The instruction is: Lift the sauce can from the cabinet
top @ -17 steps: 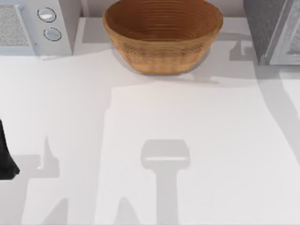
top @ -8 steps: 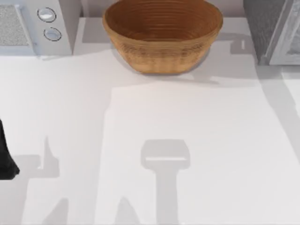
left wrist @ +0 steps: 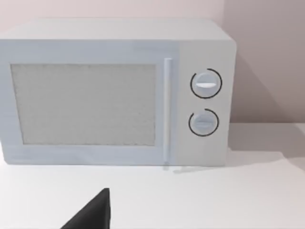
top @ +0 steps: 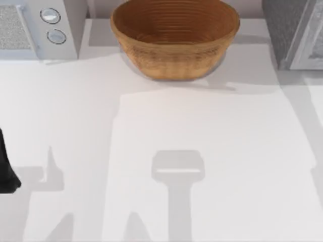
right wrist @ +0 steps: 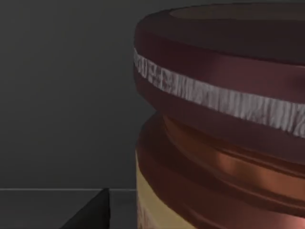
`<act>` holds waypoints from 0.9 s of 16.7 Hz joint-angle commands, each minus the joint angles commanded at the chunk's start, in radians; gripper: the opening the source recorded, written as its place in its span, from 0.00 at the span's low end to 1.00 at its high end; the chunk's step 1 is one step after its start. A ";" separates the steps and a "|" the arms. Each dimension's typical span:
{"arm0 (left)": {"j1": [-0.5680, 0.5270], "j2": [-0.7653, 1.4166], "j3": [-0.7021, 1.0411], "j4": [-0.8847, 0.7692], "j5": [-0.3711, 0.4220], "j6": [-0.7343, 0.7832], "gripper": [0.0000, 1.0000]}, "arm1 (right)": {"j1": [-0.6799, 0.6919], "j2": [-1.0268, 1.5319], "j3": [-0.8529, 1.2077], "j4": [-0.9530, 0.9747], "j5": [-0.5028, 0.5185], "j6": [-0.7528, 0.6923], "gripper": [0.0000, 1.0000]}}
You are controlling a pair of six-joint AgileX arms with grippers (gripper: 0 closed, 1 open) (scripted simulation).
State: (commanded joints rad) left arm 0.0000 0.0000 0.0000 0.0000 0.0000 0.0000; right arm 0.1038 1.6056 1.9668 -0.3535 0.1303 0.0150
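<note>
White bench (top: 212, 151) runs wide and bare across the near and middle ground, crossed by grey shadows. At the near left edge sits one dark piece of the left arm (top: 6, 169), parked; a black fingertip (left wrist: 93, 214) of the left hand juts into the left wrist view, and I cannot tell how far that hand is open.

Farther back stand three things in a row along the far edge: one microwave (top: 38, 27) at far left, with two round dials (left wrist: 206, 84), one woven basket (top: 174, 40) at far centre, and one grey cabinet (top: 292, 33) at far right. Open bench lies between microwave and basket, and between basket and cabinet.

One can (right wrist: 224, 124) looms very close in the right wrist view, maroon lid with a pale band, orange and tan below, against a dark grey wall. One black fingertip (right wrist: 93, 214) of the right hand shows beside it; whether it grips the can cannot be told.
</note>
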 joint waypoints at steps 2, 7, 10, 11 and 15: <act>0.000 0.000 0.000 0.000 0.000 0.000 1.00 | -0.004 0.024 0.022 0.002 -0.003 0.000 1.00; 0.000 0.000 0.000 0.000 0.000 0.000 1.00 | -0.004 0.025 0.023 0.002 -0.003 0.000 0.85; 0.000 0.000 0.000 0.000 0.000 0.000 1.00 | -0.004 0.025 0.023 0.002 -0.003 0.000 0.62; 0.000 0.000 0.000 0.000 0.000 0.000 1.00 | -0.004 0.025 0.023 0.002 -0.003 0.000 0.55; 0.000 0.000 0.000 0.000 0.000 0.000 1.00 | -0.004 0.025 0.023 0.002 -0.003 0.000 0.25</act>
State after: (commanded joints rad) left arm 0.0000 0.0000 0.0000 0.0000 0.0000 0.0000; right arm 0.0998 1.6304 1.9897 -0.3517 0.1269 0.0151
